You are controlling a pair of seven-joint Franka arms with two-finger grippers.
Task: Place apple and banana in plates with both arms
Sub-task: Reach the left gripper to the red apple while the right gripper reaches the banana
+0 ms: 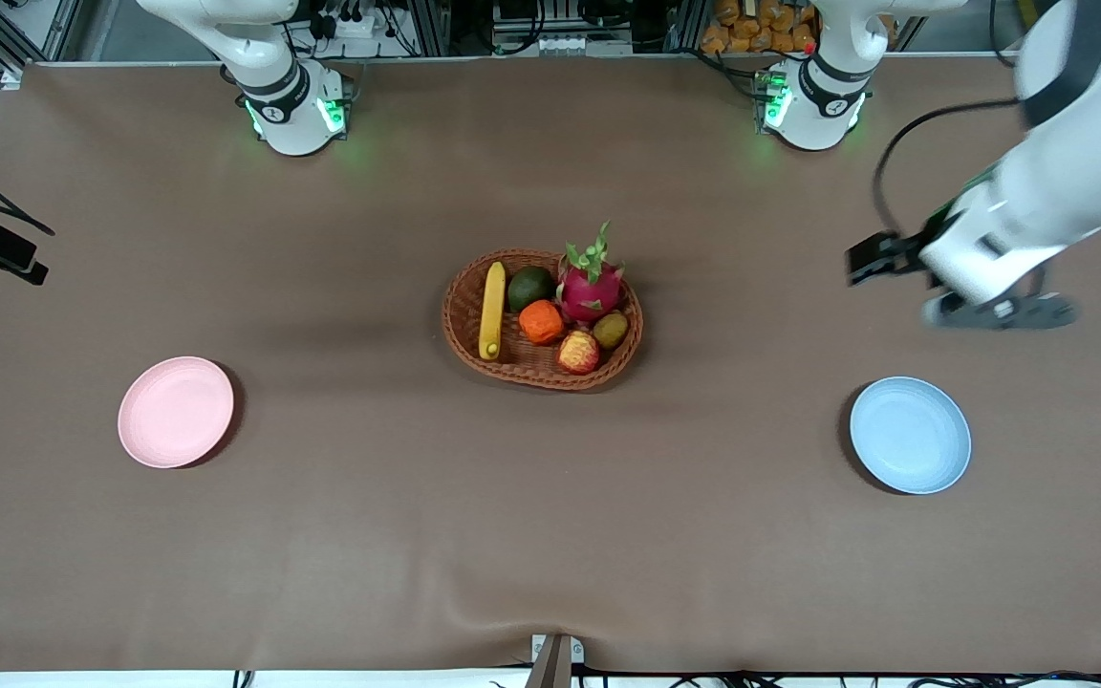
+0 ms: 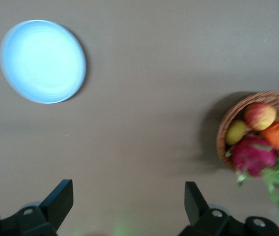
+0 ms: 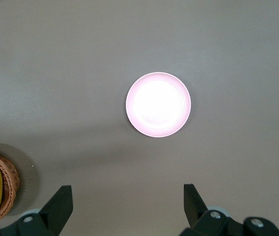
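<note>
I see bare brown table on all sides of the basket, which sits mid-table between the two plates and well apart from both. The pink plate lies toward the right arm's end, the blue plate toward the left arm's end; both lie nearer the front camera than the basket and hold nothing.

The banana lies in the basket along the rim at the right arm's end, with nothing over it. The apple sits in the basket's nearest part, touching the orange fruit and just beside a small greenish-brown fruit. A dragon fruit crowds in right above the apple in the front view, and a dark green fruit lies between it and the banana.

My left gripper hangs in the air over open table between the basket and the blue plate, fingers spread wide, holding nothing. My right gripper is up over bare table near the pink plate, fingers also spread wide and empty; the front view shows only part of it, at the left edge.
</note>
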